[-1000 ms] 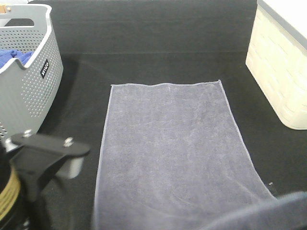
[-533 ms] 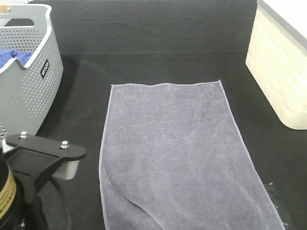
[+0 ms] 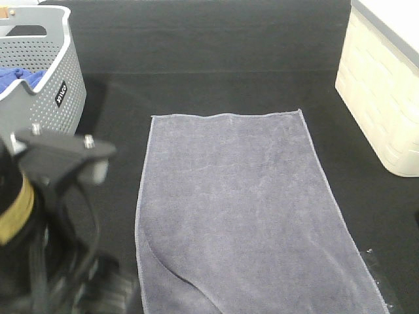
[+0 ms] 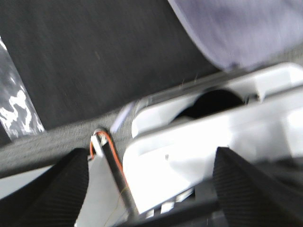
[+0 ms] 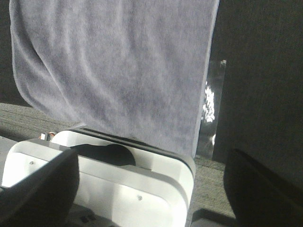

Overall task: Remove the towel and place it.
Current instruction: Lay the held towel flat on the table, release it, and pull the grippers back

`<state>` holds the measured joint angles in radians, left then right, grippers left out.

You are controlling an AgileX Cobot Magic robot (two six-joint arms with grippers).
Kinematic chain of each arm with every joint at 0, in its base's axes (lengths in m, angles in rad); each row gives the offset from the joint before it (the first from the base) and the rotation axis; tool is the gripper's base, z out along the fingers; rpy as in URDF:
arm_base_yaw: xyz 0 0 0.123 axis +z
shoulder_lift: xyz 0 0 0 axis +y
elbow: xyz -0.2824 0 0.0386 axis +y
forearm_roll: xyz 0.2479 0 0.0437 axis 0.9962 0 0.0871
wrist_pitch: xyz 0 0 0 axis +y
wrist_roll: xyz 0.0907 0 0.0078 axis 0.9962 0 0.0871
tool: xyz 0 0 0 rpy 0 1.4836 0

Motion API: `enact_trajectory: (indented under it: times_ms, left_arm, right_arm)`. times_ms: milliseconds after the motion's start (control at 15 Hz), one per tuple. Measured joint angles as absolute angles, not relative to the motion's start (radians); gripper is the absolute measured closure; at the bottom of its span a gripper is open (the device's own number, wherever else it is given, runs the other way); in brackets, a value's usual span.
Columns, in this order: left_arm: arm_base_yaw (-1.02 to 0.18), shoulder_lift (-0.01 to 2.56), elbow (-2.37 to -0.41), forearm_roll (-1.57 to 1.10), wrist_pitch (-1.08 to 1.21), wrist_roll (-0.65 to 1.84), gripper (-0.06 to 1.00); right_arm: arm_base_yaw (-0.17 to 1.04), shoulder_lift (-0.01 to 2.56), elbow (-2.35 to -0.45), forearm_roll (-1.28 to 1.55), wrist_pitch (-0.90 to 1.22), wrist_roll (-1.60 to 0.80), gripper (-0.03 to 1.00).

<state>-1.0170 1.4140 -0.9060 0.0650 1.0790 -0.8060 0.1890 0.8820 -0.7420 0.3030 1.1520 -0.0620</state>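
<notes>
The slate-grey towel (image 3: 242,209) lies spread flat in the middle of the black table, with a soft crease at its near left corner. Its near end hangs over the table's front edge in the right wrist view (image 5: 113,71); one corner shows in the left wrist view (image 4: 236,28). My left gripper (image 4: 151,189) is open and empty, off the towel's corner above the white robot base. My right gripper (image 5: 151,189) is open and empty, below the towel's hanging end. Only the left arm (image 3: 59,157) shows in the exterior view, blurred, left of the towel.
A grey perforated basket (image 3: 39,98) with a bright blue cloth (image 3: 16,78) inside stands at the back left. A cream basket (image 3: 383,85) stands at the back right. The white robot base (image 5: 118,184) sits below the table's front edge.
The left arm has swung upward on the left of the view. The blurred grey shape at the bottom right has left the view. A crease has appeared at the towel's near left corner.
</notes>
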Motion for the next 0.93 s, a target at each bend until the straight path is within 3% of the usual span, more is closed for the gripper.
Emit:
enact_trajectory:
  times_ms: [267,533,933]
  left_arm:
    - [-0.787,1.416,-0.906,0.069,0.836,-0.657,0.24]
    - [-0.591,1.484,-0.966,0.068,0.655,-0.520,0.24]
    - [-0.473,1.761,-1.271,0.062,0.650,-0.390,0.24]
  right_arm:
    - [0.189,1.066,-0.873,0.304,1.096,-0.131,0.24]
    - [0.189,1.275,-1.066,0.333,1.085,-0.173,0.48]
    - [0.204,1.579,-1.372,0.344,1.033,-0.229,0.50]
